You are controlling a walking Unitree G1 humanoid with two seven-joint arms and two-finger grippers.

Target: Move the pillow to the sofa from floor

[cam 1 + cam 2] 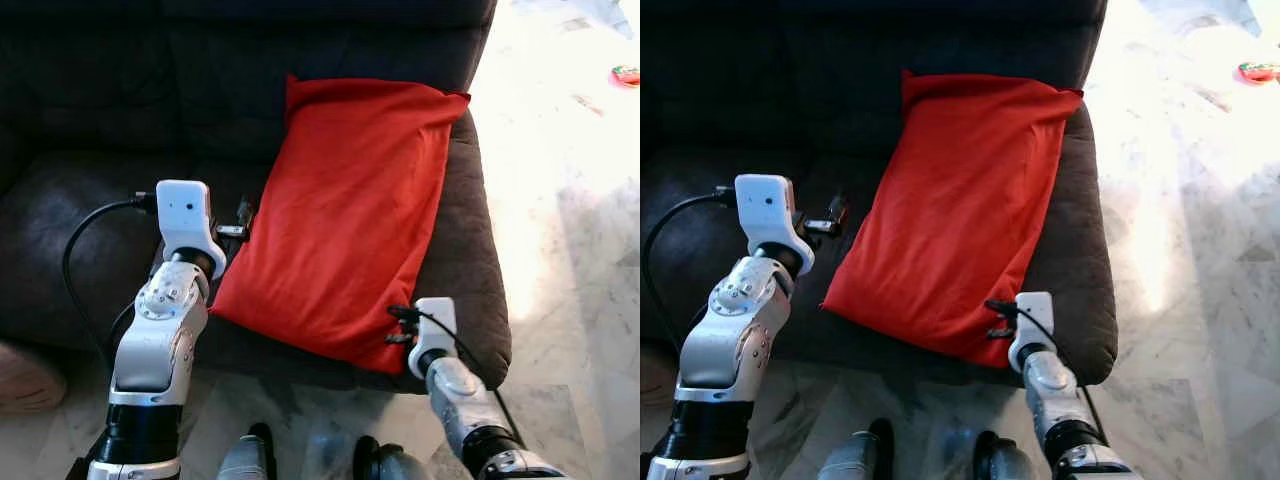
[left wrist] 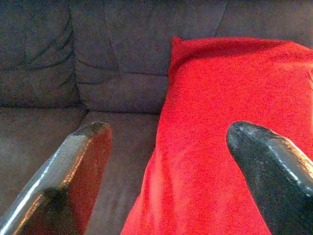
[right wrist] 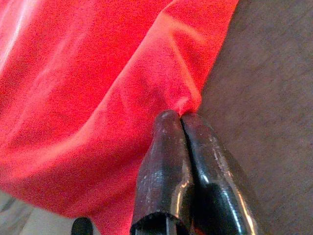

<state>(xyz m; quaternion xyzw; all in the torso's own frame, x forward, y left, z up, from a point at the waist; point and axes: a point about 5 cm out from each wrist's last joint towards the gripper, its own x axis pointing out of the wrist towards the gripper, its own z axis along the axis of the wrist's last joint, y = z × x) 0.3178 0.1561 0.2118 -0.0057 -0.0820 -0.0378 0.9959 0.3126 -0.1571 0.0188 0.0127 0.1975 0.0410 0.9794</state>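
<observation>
Right claw [image 3: 180, 116] pinching red pillow [image 1: 350, 215] edge; left claw [image 2: 166, 142] spread; pillow on sofa [image 1: 100, 120].

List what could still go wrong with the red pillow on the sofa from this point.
1. The right tool is shut on the pillow's edge fabric; pulling that arm back before opening would likely drag the pillow toward the floor.
2. The pillow's near corner lies close to the sofa's front edge, so a small tug might tip it off.
3. The left tool stands open, one finger over the pillow's side; a sideways move could snag or shift it.
</observation>
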